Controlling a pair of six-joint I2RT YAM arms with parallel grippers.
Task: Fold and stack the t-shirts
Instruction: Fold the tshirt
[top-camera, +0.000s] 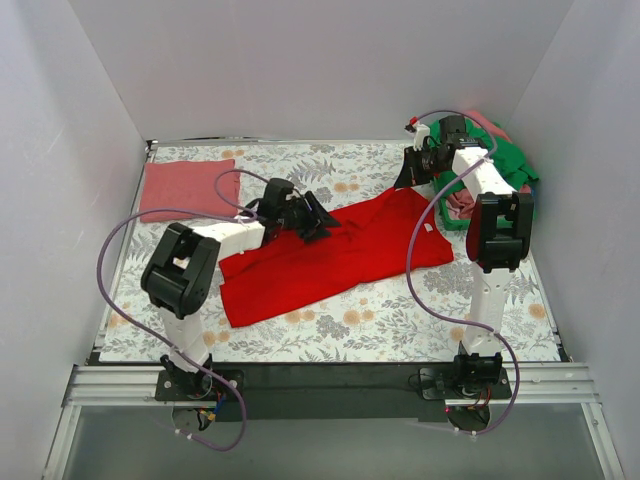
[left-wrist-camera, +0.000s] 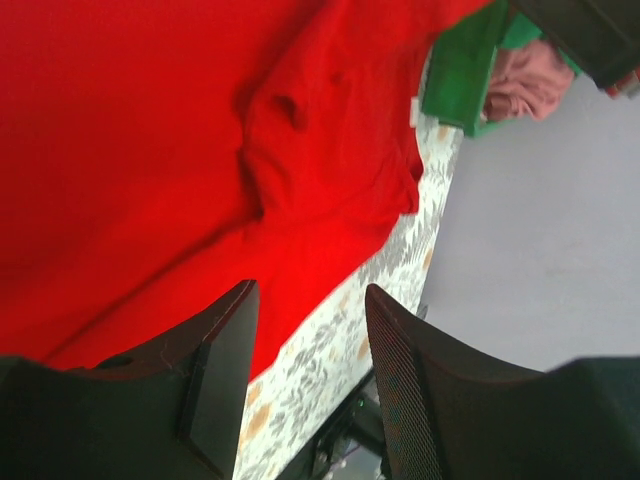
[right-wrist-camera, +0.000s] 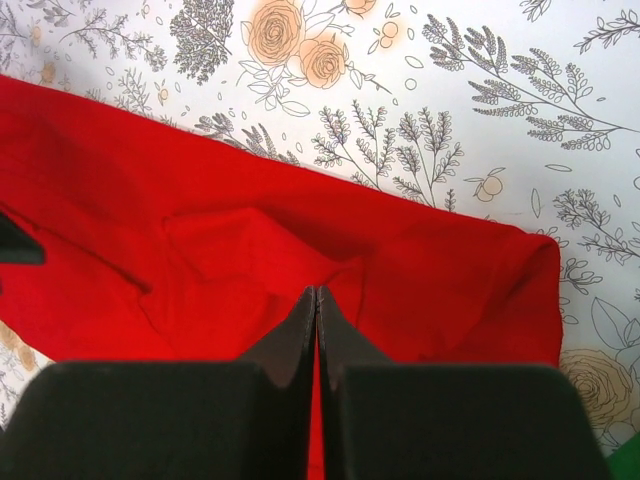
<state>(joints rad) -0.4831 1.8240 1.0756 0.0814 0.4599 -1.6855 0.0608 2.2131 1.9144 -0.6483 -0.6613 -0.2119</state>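
Note:
The bright red t-shirt (top-camera: 330, 255) lies spread and wrinkled across the middle of the floral tablecloth. My left gripper (top-camera: 315, 215) hovers open over its upper left part; in the left wrist view the gripper (left-wrist-camera: 310, 340) is empty, with red cloth (left-wrist-camera: 150, 150) under it. My right gripper (top-camera: 415, 170) is at the shirt's far right corner. In the right wrist view it (right-wrist-camera: 317, 295) is shut, with creases of the red t-shirt (right-wrist-camera: 200, 250) converging at its tips. A folded salmon-pink t-shirt (top-camera: 185, 187) lies at the far left.
A pile of unfolded shirts, green (top-camera: 505, 165) and pink (top-camera: 462, 200), sits at the far right by the right arm; it also shows in the left wrist view (left-wrist-camera: 460, 60). White walls enclose the floral tablecloth (top-camera: 400, 310) on three sides.

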